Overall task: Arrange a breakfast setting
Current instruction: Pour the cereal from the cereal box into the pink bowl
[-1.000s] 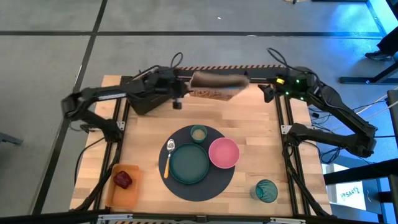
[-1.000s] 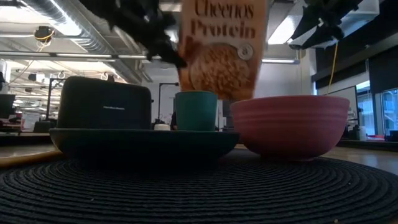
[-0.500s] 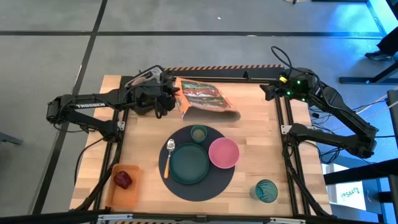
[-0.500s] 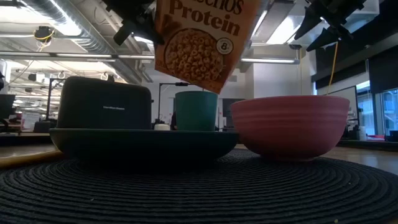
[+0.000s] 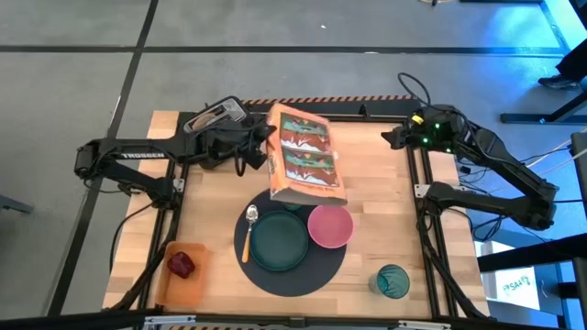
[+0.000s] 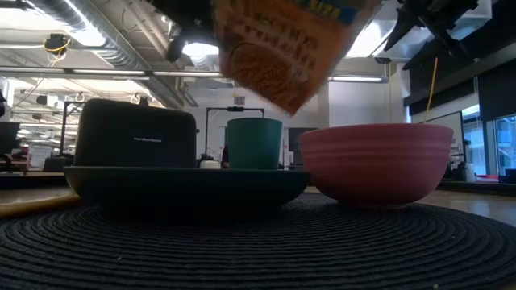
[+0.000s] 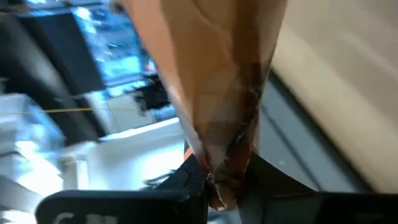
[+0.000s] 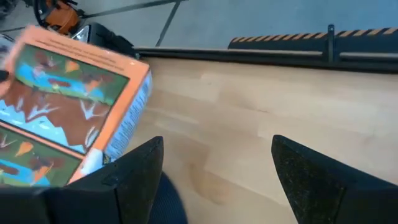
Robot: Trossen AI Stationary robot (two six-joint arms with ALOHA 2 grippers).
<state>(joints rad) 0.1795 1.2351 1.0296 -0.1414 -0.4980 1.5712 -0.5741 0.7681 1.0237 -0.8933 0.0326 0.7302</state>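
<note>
My left gripper [image 5: 263, 153] is shut on an orange cereal box [image 5: 307, 158], held in the air over the far part of the round dark mat [image 5: 298, 275]. On the mat are the teal plate [image 5: 278, 241], the pink bowl [image 5: 331, 226] and the orange-handled spoon [image 5: 248, 231]. The box hides the small cup from above; the cup shows in the low view [image 6: 255, 143]. The teal tumbler [image 5: 393, 280] stands at the near right. The red apple [image 5: 181, 264] lies on the orange tray [image 5: 174, 286]. No bagel shows. My right gripper [image 5: 393, 137] is open and empty at the far right. My left gripper pinches the box between its two fingers at a creased edge [image 7: 219, 177] on the box's left side, coming level from the table's left. The box is lifted clear and tipped, its printed face up, its lower end [image 5: 312, 197] above the cup and the bowl's far rim.
The black toaster [image 6: 135, 133] stands at the far left, partly under my left arm [image 5: 138, 154]. Bare wood [image 5: 385, 197] lies between the mat and the right arm's base.
My left gripper has turned and swung the cereal box from the table's far edge toward the mat. The box, upright a second ago, has tipped over so its face points up and its lower end now hangs over the cup and bowl.
</note>
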